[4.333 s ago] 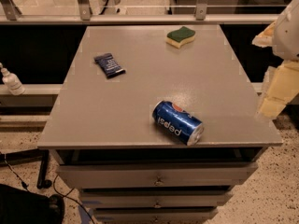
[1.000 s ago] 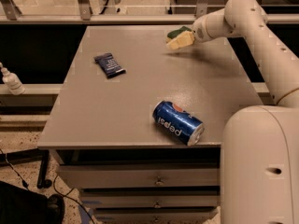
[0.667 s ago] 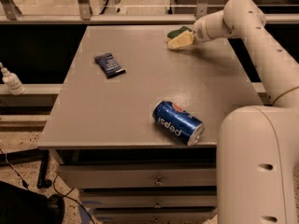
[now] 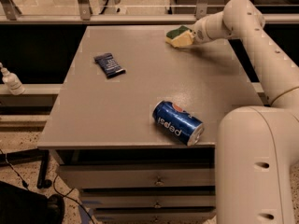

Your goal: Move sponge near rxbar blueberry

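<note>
Gripper (image 4: 189, 35) was at the sponge (image 4: 177, 39) by the far edge of the surface (image 4: 140, 94), right of centre. Whether it gripped could not be told. Rxbar (image 4: 109, 65) lay near the left edge.

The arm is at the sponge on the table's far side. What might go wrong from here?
1. The gripper meets the pale yellow, green-topped sponge at one end, so the soft foam may slip or get pushed.
2. The dark navy-wrapped snack bar is small and flat; a low approach might nudge it away.
3. The blue Pepsi can lies on its side and could roll if the arm brushes it.
</note>
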You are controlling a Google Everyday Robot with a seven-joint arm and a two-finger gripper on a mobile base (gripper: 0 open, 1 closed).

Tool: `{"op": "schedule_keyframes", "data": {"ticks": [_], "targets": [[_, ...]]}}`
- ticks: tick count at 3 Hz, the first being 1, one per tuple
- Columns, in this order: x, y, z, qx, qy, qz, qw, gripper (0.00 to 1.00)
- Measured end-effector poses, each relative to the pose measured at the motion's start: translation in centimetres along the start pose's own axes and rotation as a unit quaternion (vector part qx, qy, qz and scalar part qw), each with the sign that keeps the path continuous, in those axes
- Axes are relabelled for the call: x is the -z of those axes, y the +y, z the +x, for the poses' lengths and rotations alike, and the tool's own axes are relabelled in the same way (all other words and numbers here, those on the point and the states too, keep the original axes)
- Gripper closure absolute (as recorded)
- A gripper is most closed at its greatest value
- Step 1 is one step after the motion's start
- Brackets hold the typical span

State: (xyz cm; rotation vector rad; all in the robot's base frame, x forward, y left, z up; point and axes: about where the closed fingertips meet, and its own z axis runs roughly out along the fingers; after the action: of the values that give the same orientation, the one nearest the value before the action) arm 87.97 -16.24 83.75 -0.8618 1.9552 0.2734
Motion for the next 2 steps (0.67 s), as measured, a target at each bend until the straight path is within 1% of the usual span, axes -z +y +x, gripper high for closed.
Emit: {"op": "schedule_keyframes", "data": {"ticks": [1, 2], "targets": [[1.3, 0.7, -1.1, 0.019, -0.003, -0.014, 0.9997, 0.87], [3.5, 3.6, -2.8, 0.046, -0.009, -0.061, 0.9970, 1.00]]}}
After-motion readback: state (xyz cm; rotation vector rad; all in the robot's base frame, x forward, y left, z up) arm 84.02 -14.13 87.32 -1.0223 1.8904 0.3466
